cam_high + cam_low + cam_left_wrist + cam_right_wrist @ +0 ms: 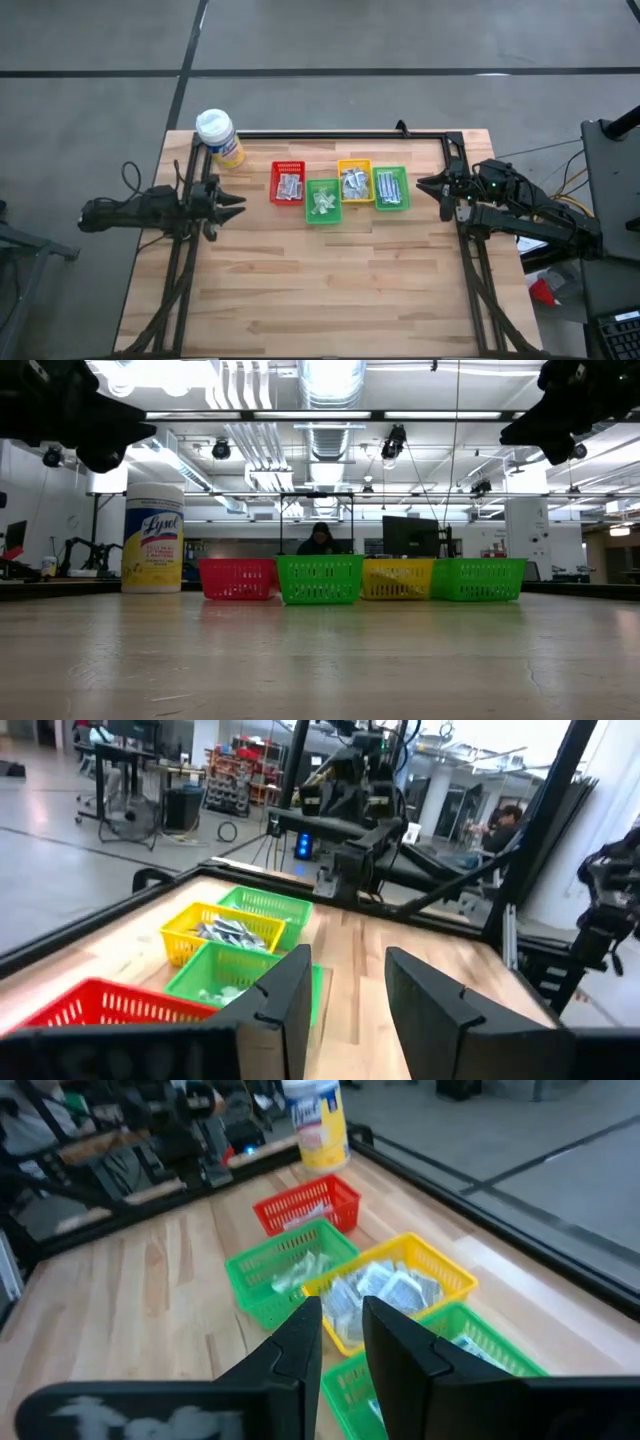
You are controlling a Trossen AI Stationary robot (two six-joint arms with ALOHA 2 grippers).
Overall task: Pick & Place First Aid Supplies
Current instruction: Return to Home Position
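"Where were the supplies [352,181]?"
"In the four bins [274,185] mid-table."
"The grippers?"
"Left gripper [347,960] hung at the table's left edge, right gripper [342,1305] at its right edge. Both had fingers parted, empty."

Two black arms [150,208] with loose cables [131,176] and angular fingers [285,1000]
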